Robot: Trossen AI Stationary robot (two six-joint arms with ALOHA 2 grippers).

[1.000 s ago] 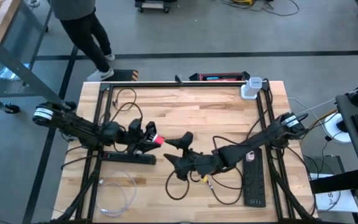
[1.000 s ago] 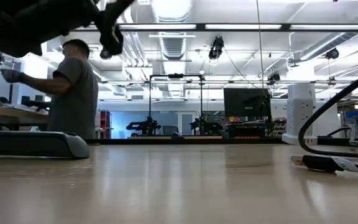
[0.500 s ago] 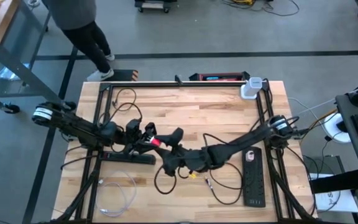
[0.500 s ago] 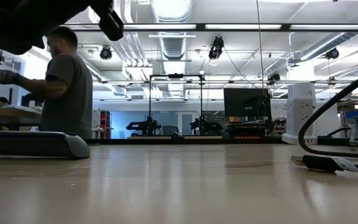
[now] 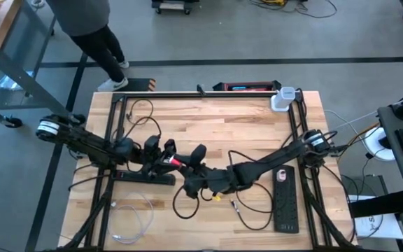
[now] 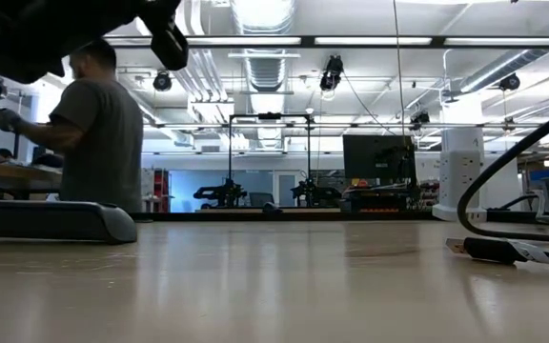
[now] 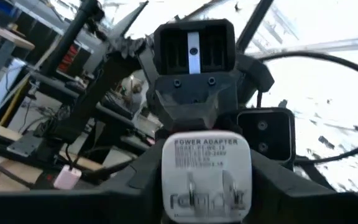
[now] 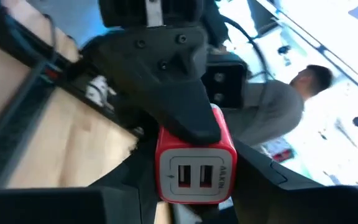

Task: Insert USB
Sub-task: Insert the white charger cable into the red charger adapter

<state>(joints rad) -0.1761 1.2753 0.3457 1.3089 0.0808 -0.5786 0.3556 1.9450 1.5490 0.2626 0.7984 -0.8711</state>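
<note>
A small red-and-white power adapter [image 5: 176, 161] hangs over the table's middle, with my left gripper [image 5: 166, 157] shut on it. Its pronged back [image 7: 206, 171] faces my left wrist. Its face with two USB ports [image 8: 196, 168] looks toward my right gripper [image 5: 191, 170], which stands right in front of it. The right arm's own black wiring hangs in a loop onto the wood, and that arm's gripper has its fingers around the adapter's port end. The USB cable's plug is in view on the table. My left gripper pinches the adapter's body [image 7: 166, 168] between its two fingers [image 7: 138, 180], coming level from the table's left. The adapter is lifted clear of the table, ports facing the table's right. My right gripper has no cable. The USB cable lies slack on the table [image 5: 208, 213].
A black power strip [image 5: 145, 176] lies under the left arm and another [image 5: 285, 199] at the right. A white charging tower [image 5: 282, 99] stands at the far right corner. A clear cable [image 5: 131, 213] lies near left. A person [image 6: 103, 133] works behind the table.
My right gripper has moved toward the table's left, closing on the adapter, and has dragged its arm's black wiring loop along the wood with it. In the last half second it has hardly moved.
</note>
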